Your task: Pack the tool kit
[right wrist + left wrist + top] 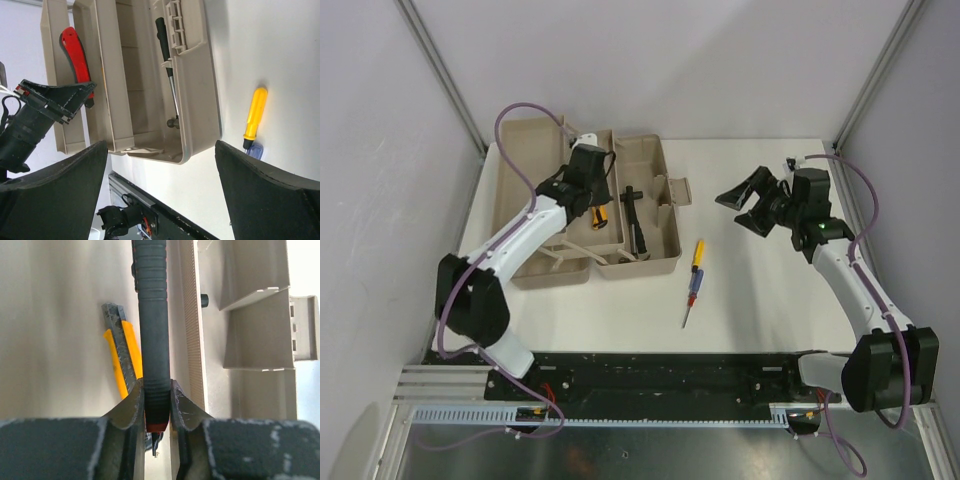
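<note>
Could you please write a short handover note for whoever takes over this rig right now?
Left tool: shut on a dark ribbed handle with a red end, over the left half of the open beige plastic toolbox.
Right tool: open, empty, over the white table right of the box.
Done: black hammer lies in the box's right half; yellow-handled utility knife lies on the box floor beside the held handle.
To do: release the held piece, pack the yellow and the blue-red screwdrivers lying on the table right of the box, then close it.
</note>
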Tool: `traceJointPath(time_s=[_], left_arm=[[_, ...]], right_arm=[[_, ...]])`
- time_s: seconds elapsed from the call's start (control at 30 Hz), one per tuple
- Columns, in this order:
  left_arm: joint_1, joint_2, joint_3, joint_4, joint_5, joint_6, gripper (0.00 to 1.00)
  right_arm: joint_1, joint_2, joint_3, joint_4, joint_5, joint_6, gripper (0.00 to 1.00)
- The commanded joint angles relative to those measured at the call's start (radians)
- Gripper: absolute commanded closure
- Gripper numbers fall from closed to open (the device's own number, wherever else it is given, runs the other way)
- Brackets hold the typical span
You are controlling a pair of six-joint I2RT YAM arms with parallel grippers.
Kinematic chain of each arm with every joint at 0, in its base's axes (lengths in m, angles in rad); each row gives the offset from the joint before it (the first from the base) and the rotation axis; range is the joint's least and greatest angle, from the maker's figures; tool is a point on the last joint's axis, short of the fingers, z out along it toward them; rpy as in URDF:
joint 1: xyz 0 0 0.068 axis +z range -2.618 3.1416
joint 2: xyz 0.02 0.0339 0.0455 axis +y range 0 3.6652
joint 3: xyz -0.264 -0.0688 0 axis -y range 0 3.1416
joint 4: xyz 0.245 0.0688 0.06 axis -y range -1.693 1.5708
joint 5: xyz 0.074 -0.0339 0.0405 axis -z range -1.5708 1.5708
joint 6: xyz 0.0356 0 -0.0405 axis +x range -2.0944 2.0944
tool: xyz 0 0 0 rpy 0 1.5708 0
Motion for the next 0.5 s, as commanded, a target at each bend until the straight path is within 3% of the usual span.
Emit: traceJointPath(time_s=[0.0,0.27,0.47], left_arm=[[0.014,0.055,0.096,0.023,0.019,-0.034,1.00],[0.030,0.127,0.126,0.001,0.047,-0.080,0.97],[0.033,0.132,0.122,-0.007,0.057,-0.081,0.72]], right_arm=[[-0.011,0.001,0.041,-0.031,0.005,-0.028,0.08],[-0.036,-0.011,0.041,-0.077,0.021,-0.049,0.09],[-0.042,-0.003,0.042,-0.081,0.020,-0.048,0.09]])
